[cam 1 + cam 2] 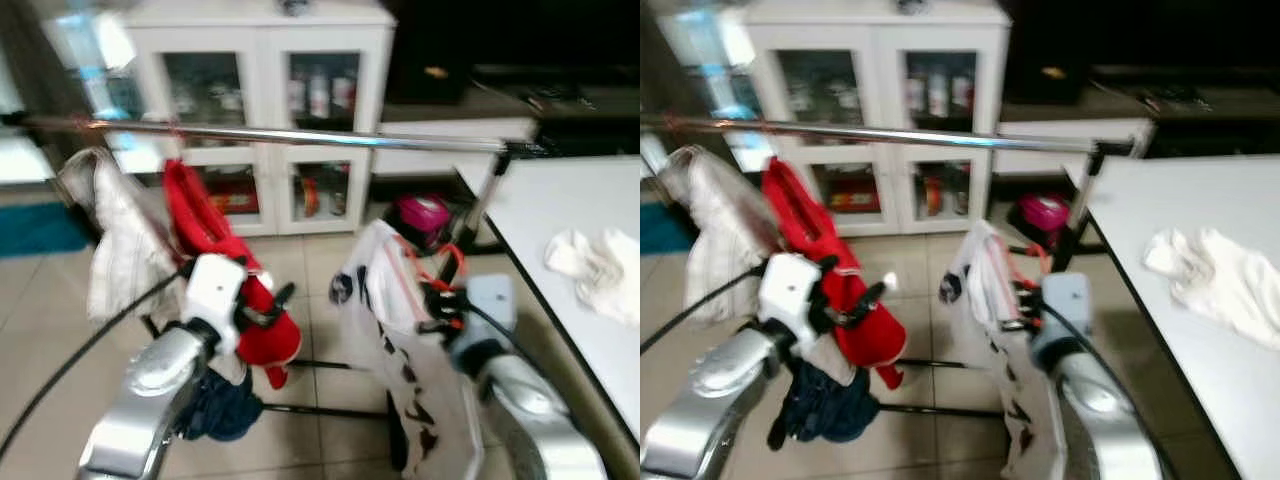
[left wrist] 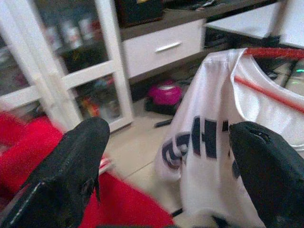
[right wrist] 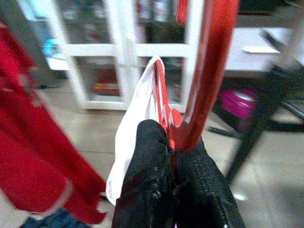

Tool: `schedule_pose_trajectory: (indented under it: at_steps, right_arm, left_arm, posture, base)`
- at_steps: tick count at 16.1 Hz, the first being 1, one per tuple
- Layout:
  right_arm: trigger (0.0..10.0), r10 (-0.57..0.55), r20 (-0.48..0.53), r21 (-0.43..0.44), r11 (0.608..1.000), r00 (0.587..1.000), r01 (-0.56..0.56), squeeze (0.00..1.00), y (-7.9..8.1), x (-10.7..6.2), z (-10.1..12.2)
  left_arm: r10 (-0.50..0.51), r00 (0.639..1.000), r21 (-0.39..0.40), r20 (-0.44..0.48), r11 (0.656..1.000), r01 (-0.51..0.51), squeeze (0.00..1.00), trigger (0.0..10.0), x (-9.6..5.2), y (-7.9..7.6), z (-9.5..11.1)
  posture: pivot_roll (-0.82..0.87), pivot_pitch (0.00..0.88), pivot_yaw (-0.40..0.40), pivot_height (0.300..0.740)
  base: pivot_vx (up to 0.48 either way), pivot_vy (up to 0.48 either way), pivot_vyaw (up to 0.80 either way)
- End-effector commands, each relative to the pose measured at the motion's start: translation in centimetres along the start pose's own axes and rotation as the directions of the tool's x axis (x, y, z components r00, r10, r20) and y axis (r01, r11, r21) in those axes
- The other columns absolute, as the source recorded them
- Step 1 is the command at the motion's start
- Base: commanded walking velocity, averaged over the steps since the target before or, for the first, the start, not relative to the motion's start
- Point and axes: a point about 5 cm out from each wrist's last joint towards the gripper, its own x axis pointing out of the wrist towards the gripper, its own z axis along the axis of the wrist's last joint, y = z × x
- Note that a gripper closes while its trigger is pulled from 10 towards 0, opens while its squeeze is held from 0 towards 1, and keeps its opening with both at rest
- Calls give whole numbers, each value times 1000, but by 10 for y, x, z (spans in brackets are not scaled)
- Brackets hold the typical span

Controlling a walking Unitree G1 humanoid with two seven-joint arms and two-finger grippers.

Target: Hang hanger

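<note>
1. The red plastic hanger (image 3: 209,71), with a white black-printed shirt (image 1: 385,300) draped on it, is held up below the long silver garment rail (image 1: 300,135), near that rail's right end.
2. The right gripper (image 3: 173,156) has its two black fingers pinched tight on the hanger's neck, the hook rising above them.
3. To my eye the step is carrying the hook up to the rail. It should go well if the hook is lifted above the bar, its opening is turned over it, and it is lowered until the bar bears the weight before the fingers part.
4. The left gripper (image 2: 166,156) is spread wide and holding nothing, just beside a red garment (image 1: 215,250) hanging towards the rail's left end.
5. A pale cloth (image 1: 115,235) hangs at the left end, and a white glass-door cabinet (image 1: 265,110) stands behind.
</note>
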Motion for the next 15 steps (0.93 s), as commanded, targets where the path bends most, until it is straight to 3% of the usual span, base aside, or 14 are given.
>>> schedule_pose_trajectory:
  at_steps: [1,10,13,15]
  right_arm:
    - [10000,20,34,6,1000,999,-20,0,7,0,6]
    - [10000,-72,-13,31,997,997,72,0,-2,-10,-3]
    - [10000,-95,-28,40,995,995,96,0,-4,-11,-5]
    - [10000,-113,-33,41,993,993,114,0,-5,-12,-4]
  left_arm:
    - [9,1000,22,-1,1000,-9,0,10000,-3,5,1]
    - [-11,1000,21,-10,1000,11,0,10000,1,4,0]
    - [35,999,36,-13,999,-35,0,10000,4,6,-1]
    - [60,998,29,-16,998,-59,0,10000,6,9,-1]
  posture:
    - [-90,0,37,740]
    - [-108,0,55,740]
    - [-116,0,52,740]
    - [-118,0,50,740]
  base:
    - [0,337,-788]
    - [0,324,-788]
    - [0,0,-788]
    - [0,-480,-794]
